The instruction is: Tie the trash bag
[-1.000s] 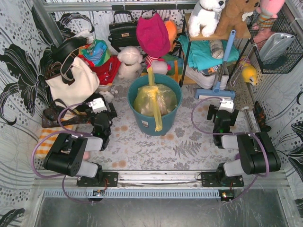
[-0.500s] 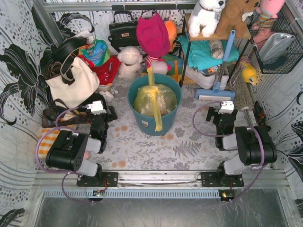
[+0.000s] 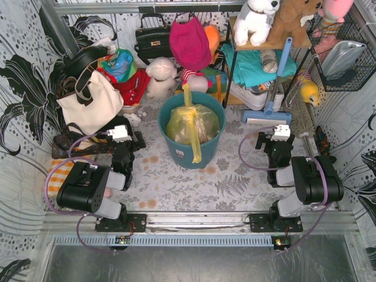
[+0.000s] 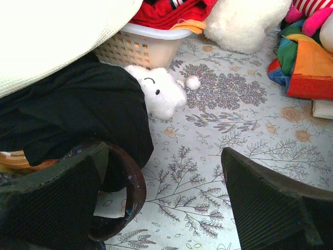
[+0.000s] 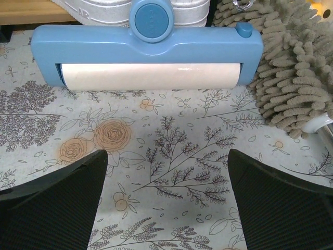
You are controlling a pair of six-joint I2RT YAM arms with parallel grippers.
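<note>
The trash bag point(image 3: 192, 124) is translucent yellow-green plastic with pale paper showing through. It sits in the teal bin point(image 3: 176, 150) at the table's middle, its top gathered in a knot with one tail standing up and one hanging over the bin's front. My left gripper point(image 3: 120, 130) is open and empty, low over the floral cloth left of the bin; its fingers point(image 4: 270, 208) frame bare cloth in the left wrist view. My right gripper point(image 3: 281, 129) is open and empty right of the bin; its fingers point(image 5: 57, 203) frame bare cloth.
A cream canvas tote point(image 3: 88, 103) and black cloth point(image 4: 67, 120) lie by the left gripper, with a brown bag's handle, small white plush point(image 4: 161, 94) and basket point(image 4: 140, 47). A blue lint roller point(image 5: 148, 49) and grey mop head point(image 5: 291, 78) lie before the right gripper. Shelf point(image 3: 258, 44) behind.
Both arms moved only slightly from one second ago. Since half a second ago nothing has visibly moved. The bag is unchanged.
</note>
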